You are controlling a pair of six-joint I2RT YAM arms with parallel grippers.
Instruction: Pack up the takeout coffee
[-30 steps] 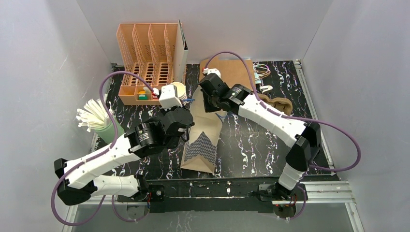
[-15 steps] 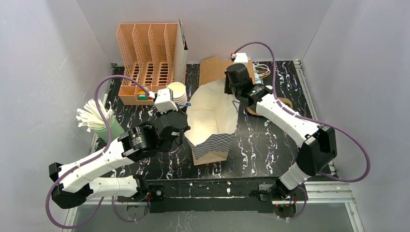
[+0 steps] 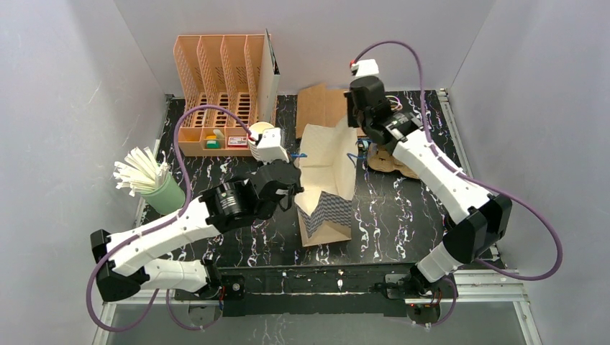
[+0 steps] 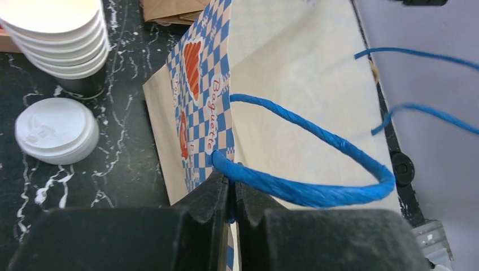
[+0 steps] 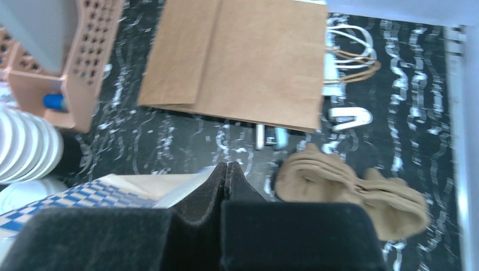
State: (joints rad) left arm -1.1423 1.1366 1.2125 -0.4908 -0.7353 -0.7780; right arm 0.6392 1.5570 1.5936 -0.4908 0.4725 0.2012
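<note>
A blue-checked paper bag (image 3: 325,183) stands open at the table's middle. My left gripper (image 3: 296,192) is shut on its left rim, at the root of the blue twisted handle (image 4: 305,192); the pinch shows in the left wrist view (image 4: 231,183). My right gripper (image 3: 362,144) is shut beside the bag's far right corner, and I see nothing between its pads (image 5: 226,166). A stack of white paper cups (image 4: 53,34) and a stack of white lids (image 4: 56,131) sit left of the bag. The brown pulp tray (image 5: 350,189) lies right of the bag (image 3: 403,162).
A flat brown paper bag (image 3: 324,108) lies at the back, with more bag handles (image 5: 350,53) beside it. An orange slotted organiser (image 3: 216,93) stands back left. A green cup of white straws (image 3: 155,187) stands at the left edge.
The bag went from lying folded to standing open, then shifted right and narrowed. My right gripper moved up and back to the right. My left gripper followed right, holding the rim.
</note>
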